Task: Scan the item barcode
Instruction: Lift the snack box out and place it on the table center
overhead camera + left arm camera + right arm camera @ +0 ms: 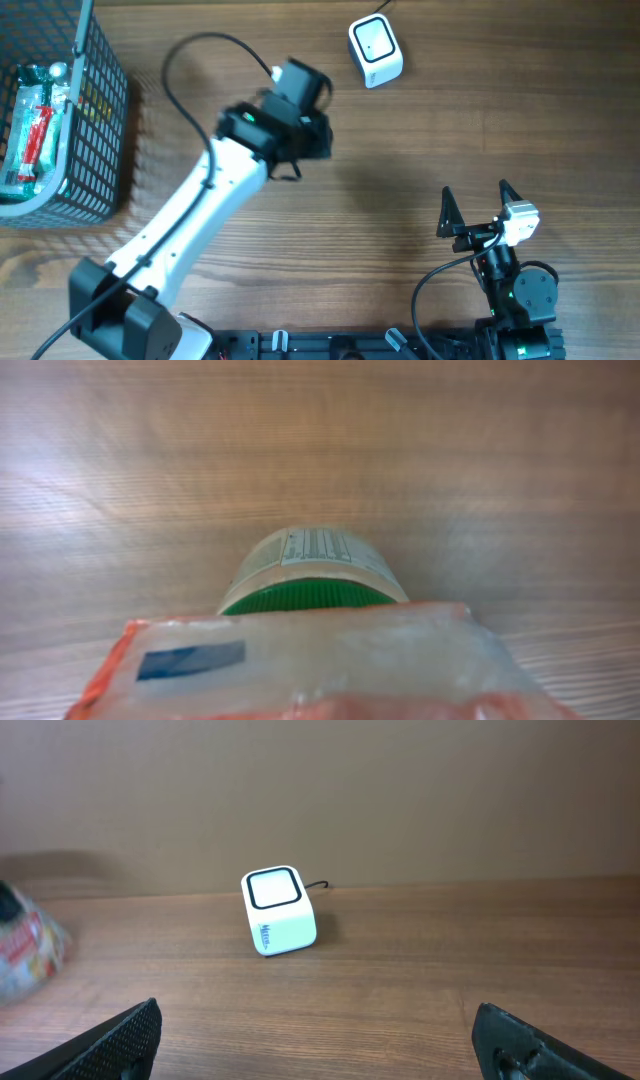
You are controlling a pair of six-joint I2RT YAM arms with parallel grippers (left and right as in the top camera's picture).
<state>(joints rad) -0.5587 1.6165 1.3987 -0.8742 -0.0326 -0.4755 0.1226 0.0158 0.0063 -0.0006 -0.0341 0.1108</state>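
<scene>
A: Left gripper (305,125) status?
B: Fingers are hidden in its own camera, but it's grasping the packet (300,660), a clear pouch with red edges that hangs right under the lens, off the desk (400,150). A green ribbed tub (300,595) pokes out past the far edge; can't tell if it's inside the pouch or separate.
A: Where's that relative to the scanner?
B: The scanner (375,50) is near, up and to the right of the gripper in the overhead view – apart, not touching. The right wrist camera catches the packet only at its left edge, off to the side of the scanner window.
A: So which step?
B: I'd call it carry-to-mid-desk: item picked, not presented yet.
A: Barcode?
B: Can't find one. There's a blue label (190,660) on the pouch and a printed panel on the tub, both too blurry to read. The next move is to bring the packet to the middle of the desk and let it go there.
A: Right gripper (476,198)?
B: Released, jaws wide, parked low right – idle. The basket (100,130) at far left holds other items.
</scene>
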